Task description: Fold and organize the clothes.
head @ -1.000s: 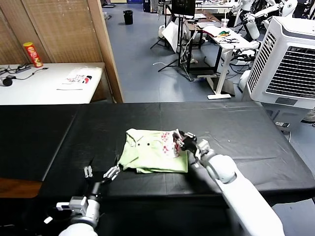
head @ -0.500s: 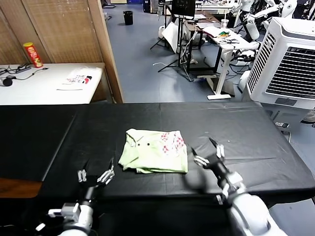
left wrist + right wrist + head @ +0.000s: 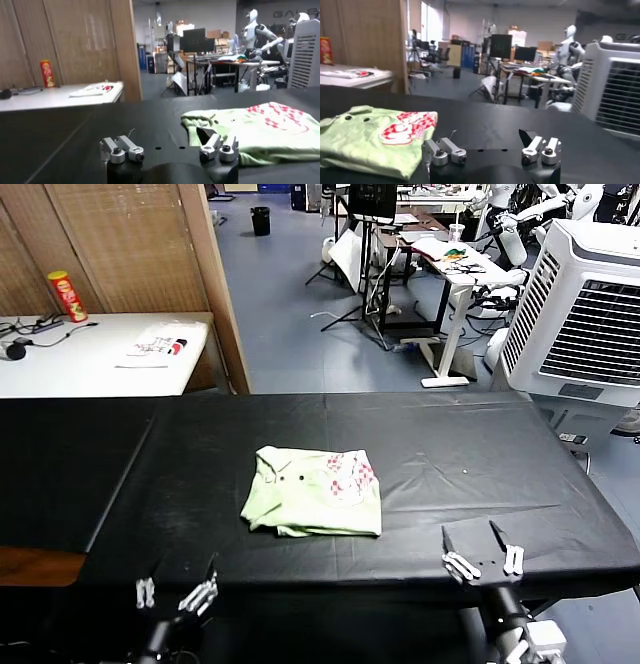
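The left gripper [image 3: 175, 593] hovers at the near edge of the black table [image 3: 500, 464], fingers spread and holding nothing. Beyond it and toward the table's middle lies the pale green shirt [image 3: 313, 491], folded into a flat packet with its red-pink print on the right side. It touches neither gripper. The right gripper [image 3: 484, 562] sits at the near edge to the shirt's right, well apart from it, jaws wide and empty.

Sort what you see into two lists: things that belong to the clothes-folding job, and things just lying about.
Job: green shirt, folded on the black table; left gripper and right gripper, both open.
Lying about: red can, white packet, cooler.
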`<state>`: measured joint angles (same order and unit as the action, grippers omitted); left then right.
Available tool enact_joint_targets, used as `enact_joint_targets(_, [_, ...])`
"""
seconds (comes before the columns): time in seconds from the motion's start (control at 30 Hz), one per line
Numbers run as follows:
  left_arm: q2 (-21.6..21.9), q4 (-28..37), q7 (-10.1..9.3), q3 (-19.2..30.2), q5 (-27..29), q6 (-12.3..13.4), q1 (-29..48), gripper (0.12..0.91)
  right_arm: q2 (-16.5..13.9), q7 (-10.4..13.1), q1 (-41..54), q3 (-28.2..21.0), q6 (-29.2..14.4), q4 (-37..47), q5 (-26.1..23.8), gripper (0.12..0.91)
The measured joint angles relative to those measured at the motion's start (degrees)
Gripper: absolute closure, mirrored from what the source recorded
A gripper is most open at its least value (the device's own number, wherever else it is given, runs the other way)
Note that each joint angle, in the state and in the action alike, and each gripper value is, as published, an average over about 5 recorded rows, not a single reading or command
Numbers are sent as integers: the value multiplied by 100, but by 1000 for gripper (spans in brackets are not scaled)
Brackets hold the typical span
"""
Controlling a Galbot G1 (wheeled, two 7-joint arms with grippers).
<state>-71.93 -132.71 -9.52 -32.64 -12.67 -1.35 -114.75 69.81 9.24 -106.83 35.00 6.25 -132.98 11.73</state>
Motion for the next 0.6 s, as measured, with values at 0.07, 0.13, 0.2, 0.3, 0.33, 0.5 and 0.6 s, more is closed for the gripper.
enact_joint_targets(0.07, [25, -66, -29, -22, -91, -63, -158, 232, 62, 83, -197, -5, -5, -126, -79, 227])
enact_joint_targets(0.13, [47, -124, -70, -46, -175, -163, -273, 232, 120, 150, -369, -36, -13, -225, -163, 227])
enact_joint_targets(0.2, [65, -181, -103, -69, -259, -287, -354, 232, 168, 196, -517, -83, -20, -292, -233, 227])
enact_joint_targets(0.3, [86, -265, -125, -86, -346, -452, -418, 232, 210, 245, -687, -152, -25, -343, -281, 227])
enact_joint_targets(0.33, [91, -289, -127, -89, -362, -494, -426, 232, 217, 255, -725, -168, -25, -352, -284, 227])
enact_joint_targets(0.5, [93, -357, -131, -134, -413, -612, -449, 232, 229, 258, -818, -205, -23, -379, -281, 227])
enact_joint_targets(0.6, [85, -384, -130, -156, -425, -621, -474, 232, 233, 256, -841, -214, -23, -385, -278, 227])
